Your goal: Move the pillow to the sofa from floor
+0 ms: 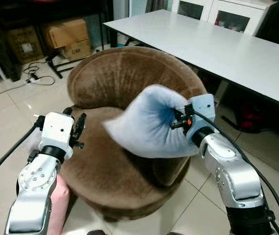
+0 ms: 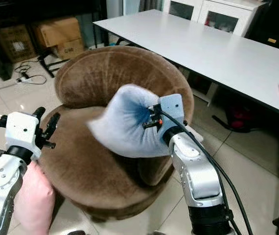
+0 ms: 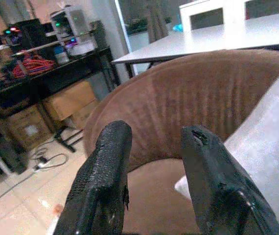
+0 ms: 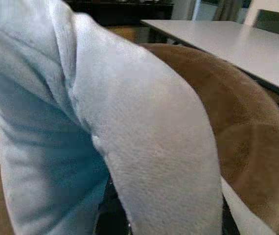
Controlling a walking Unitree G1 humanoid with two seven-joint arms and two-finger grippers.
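A pale blue-grey pillow (image 1: 147,125) hangs in the air over the seat of a round brown velvet sofa chair (image 1: 112,83). My right gripper (image 1: 177,119) is shut on the pillow's bunched right end, its fingers buried in the fabric. The pillow (image 4: 105,127) looms close in the right wrist view, with the chair's back behind it. My left gripper (image 1: 77,128) stands open at the chair's left edge, holding nothing. Its two black fingers (image 3: 103,181) point at the chair's back (image 3: 193,98).
A long white table (image 1: 218,46) runs behind and to the right of the chair. A pink pillow (image 2: 32,205) lies on the tiled floor under my left arm. Cardboard boxes (image 1: 68,36) and cables sit at the back left under a dark shelf.
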